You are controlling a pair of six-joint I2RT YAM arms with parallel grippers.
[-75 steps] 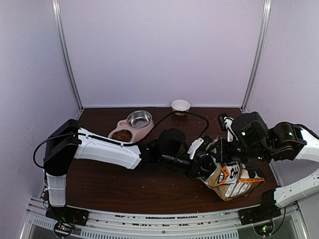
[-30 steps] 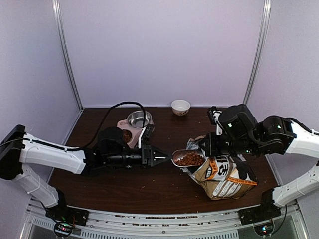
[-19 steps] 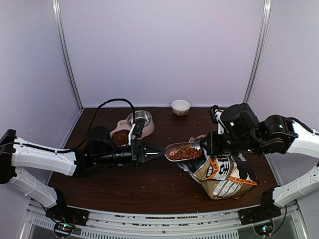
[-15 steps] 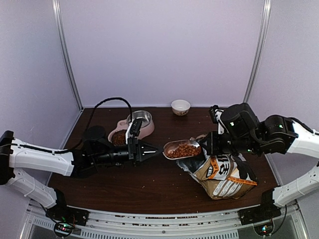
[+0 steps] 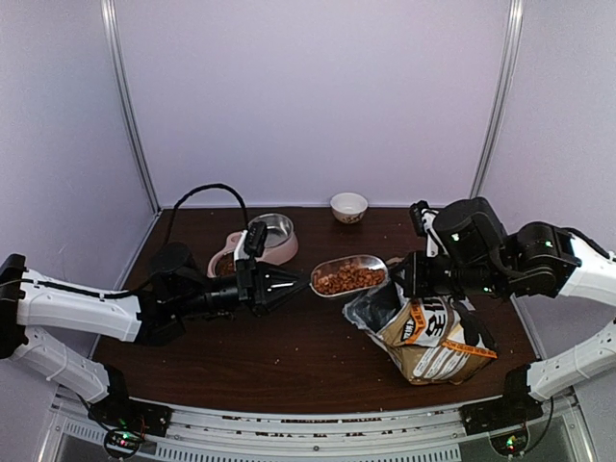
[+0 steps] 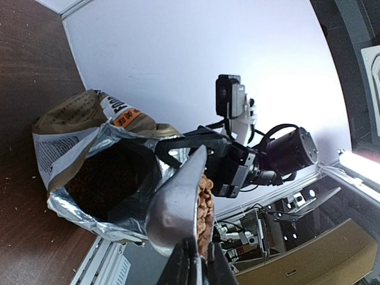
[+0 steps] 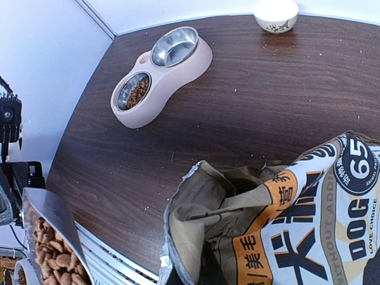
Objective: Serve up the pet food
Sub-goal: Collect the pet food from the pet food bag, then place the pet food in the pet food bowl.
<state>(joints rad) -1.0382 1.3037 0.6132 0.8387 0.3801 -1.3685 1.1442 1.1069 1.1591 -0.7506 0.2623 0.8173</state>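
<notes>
A metal scoop (image 5: 377, 261) heaped with brown pet food (image 5: 345, 279) hangs over the table between the pink double-bowl feeder (image 5: 279, 252) and the printed bag (image 5: 438, 332). My left gripper (image 5: 300, 282) is shut on the scoop's handle. From the left wrist, the scoop (image 6: 175, 202) shows edge-on with pet food (image 6: 205, 199) along its side, and the gripper (image 6: 196, 267) pinches its end. My right gripper (image 5: 409, 276) is shut on the bag's opened rim (image 7: 196, 214), its fingers mostly hidden by the fold. The feeder's nearer bowl (image 7: 136, 90) holds some kibble; the other steel bowl (image 7: 174, 46) looks bare.
A small white bowl (image 5: 348, 205) stands at the back wall. A black cable (image 5: 197, 192) loops above my left arm. The open bag (image 6: 95, 160) shows a dark, silver-lined inside. Crumbs dot the brown tabletop (image 7: 249, 101). Metal rails run along the near edge.
My left gripper has carried the full scoop out of the bag and leftward toward the feeder, well higher. My right gripper has kept its hold on the bag rim.
</notes>
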